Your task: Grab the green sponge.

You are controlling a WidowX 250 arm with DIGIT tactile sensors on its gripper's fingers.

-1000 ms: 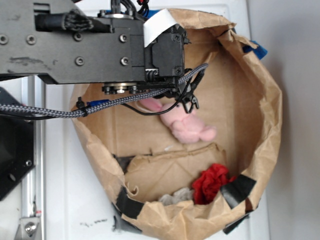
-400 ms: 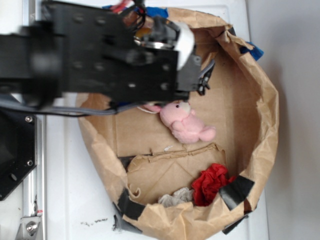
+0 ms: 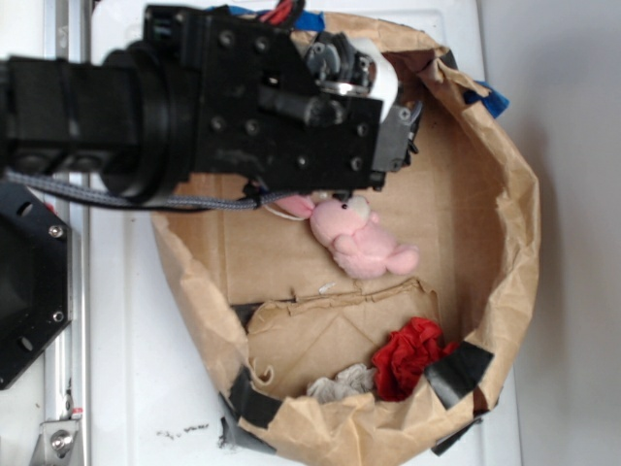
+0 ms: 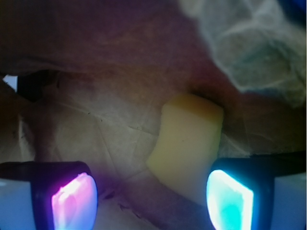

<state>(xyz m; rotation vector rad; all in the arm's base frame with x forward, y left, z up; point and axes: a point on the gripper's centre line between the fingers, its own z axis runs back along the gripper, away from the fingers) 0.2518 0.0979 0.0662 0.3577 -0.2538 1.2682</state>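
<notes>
Wrist view: the tool (image 4: 151,194), fingers spread apart and empty, hovers over the rounded yellow foam sponge (image 4: 187,143) lying on crumpled brown paper (image 4: 96,129).

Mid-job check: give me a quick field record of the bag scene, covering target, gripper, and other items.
target: green sponge, yellow face showing, lying on the bag floor
gripper: gripper open, sponge nearer the teal-lit pad, not between the pads
container: paper bag
other items: pink plush bunny, red cloth, grey crumpled piece
exterior view: sponge hidden by the arm
</notes>
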